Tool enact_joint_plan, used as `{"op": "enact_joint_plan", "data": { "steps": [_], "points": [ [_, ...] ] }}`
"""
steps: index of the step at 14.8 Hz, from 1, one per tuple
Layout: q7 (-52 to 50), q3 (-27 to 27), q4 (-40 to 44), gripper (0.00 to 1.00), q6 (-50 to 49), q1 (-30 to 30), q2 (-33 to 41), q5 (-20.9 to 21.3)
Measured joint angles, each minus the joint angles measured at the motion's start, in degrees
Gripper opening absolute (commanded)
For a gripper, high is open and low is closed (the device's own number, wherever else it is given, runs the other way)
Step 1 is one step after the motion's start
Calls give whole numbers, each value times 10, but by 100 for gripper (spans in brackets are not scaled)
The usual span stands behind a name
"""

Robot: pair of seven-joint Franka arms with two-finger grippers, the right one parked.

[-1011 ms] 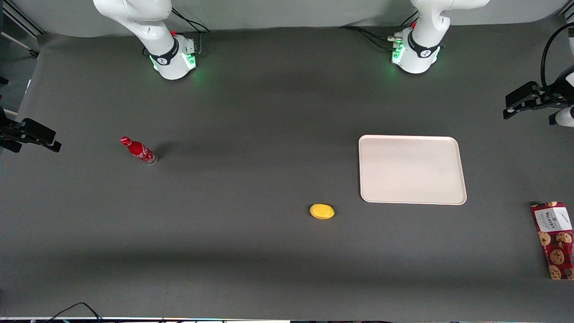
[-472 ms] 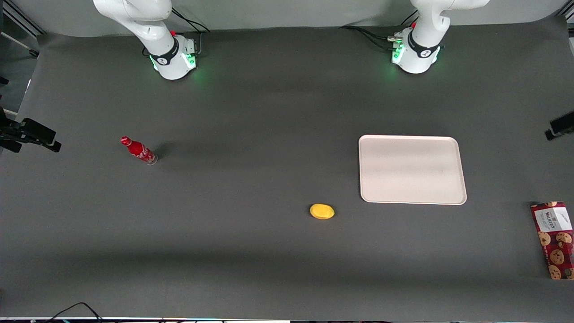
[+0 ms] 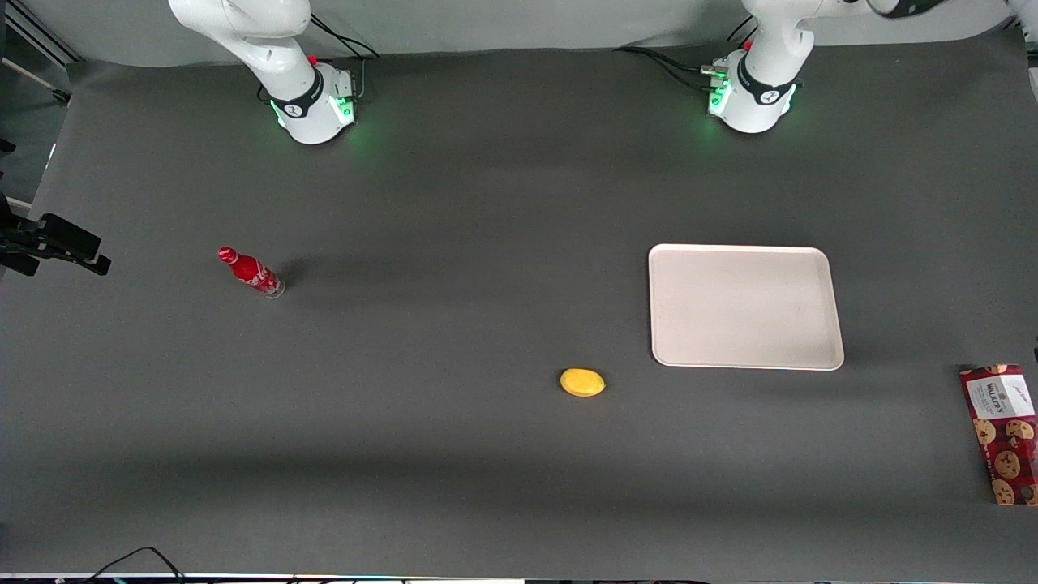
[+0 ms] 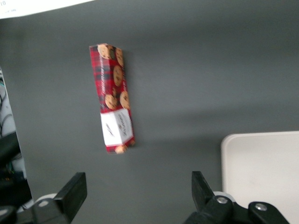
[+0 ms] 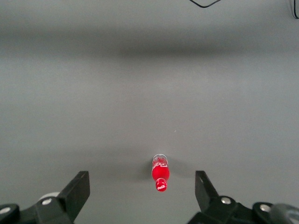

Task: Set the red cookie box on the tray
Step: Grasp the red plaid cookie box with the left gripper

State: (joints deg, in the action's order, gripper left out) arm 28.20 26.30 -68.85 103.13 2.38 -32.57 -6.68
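Tray (image 3: 744, 307) seemingly bare; red cookie box (image 3: 1003, 432) on table beside it; gripper (image 4: 135, 196) overhead, wide open, empty-handed

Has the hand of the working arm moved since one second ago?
Yes. Earlier the hand showed at the front view's edge, level with the tray; now it is gone from there. Its wrist camera shows it open above the red cookie box.

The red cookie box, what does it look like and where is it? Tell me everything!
The red cookie box is a long, narrow carton, dark red with a plaid pattern and pictures of chocolate-chip cookies. One end has a white label panel. It looks like cardboard and lies flat on the dark table at the working arm's end, nearer the front camera than the tray and apart from it. The open gripper hovers above, not touching it.
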Motion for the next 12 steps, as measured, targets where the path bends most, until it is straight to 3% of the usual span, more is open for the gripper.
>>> {"op": "enact_joint_plan", "data": {
  "steps": [4, 12],
  "points": [
    [87, 21, 7, 100, 98, -26, -91, -75],
    [220, 30, 12, 100, 226, -68, -201, -156]
  ]
}}
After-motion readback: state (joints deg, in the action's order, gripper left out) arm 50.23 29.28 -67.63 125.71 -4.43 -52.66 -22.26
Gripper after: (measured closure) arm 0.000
